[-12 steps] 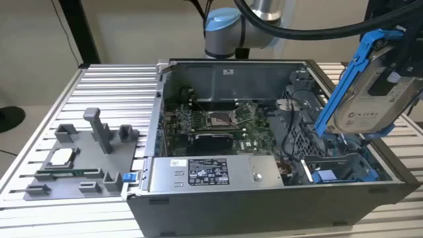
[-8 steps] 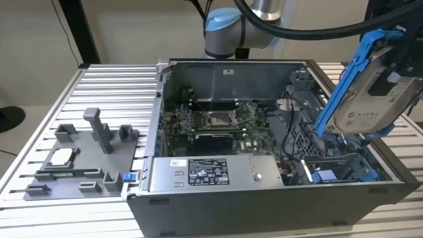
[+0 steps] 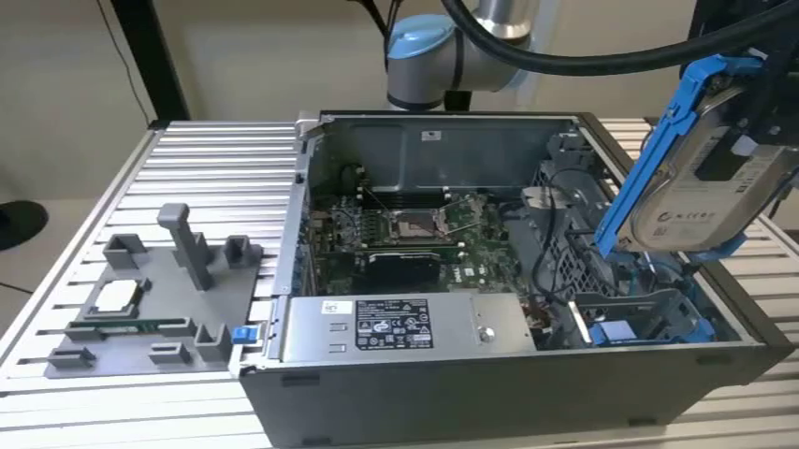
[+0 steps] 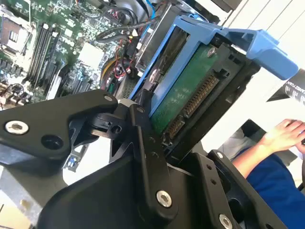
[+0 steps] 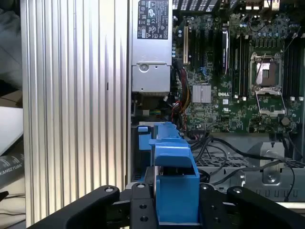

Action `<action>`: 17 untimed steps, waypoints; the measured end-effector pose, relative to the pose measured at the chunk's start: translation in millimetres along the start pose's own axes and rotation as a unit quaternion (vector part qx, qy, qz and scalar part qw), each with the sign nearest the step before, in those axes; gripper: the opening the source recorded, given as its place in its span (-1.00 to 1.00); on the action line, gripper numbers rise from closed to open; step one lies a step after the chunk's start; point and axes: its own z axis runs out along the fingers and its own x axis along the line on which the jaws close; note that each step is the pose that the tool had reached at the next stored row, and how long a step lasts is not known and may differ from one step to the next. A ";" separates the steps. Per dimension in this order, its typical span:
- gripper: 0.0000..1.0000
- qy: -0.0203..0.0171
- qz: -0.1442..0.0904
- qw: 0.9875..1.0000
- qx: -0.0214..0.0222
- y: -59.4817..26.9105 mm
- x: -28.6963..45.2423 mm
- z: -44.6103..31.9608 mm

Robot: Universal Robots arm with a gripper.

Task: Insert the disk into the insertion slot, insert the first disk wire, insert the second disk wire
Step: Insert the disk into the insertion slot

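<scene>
The disk [image 3: 699, 201] hangs tilted, almost on edge, above the open computer case's side at the exterior view's right, its white label facing outward inside the blue carrier. My gripper [image 3: 734, 150] is shut on it from above. In the second wrist view the disk [image 4: 190, 95] shows its green circuit side and connector row between my gripper's [image 4: 176, 143] black fingers [image 4: 143, 124]. In the first wrist view the carrier's blue end [image 5: 174, 186] sits in my gripper [image 5: 174, 212]. The insertion slot [image 3: 631, 327], with blue rails and a perforated cage, lies below the disk in the case's near corner.
The case holds a green motherboard [image 3: 413, 234], a grey labelled power-supply box [image 3: 374, 327] and loose black cables [image 3: 549, 248] beside the bay. A grey fixture plate [image 3: 150, 299] lies on the ribbed table at the exterior view's left. A person's hand [image 4: 286, 133] rests nearby.
</scene>
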 end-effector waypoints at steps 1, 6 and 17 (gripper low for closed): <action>-1.00 0.000 0.000 1.000 0.000 0.0 0.6 0.1; -1.00 -0.001 0.000 1.000 0.000 -0.7 6.5 3.6; -1.00 -0.001 0.000 1.000 0.000 -3.5 11.4 16.1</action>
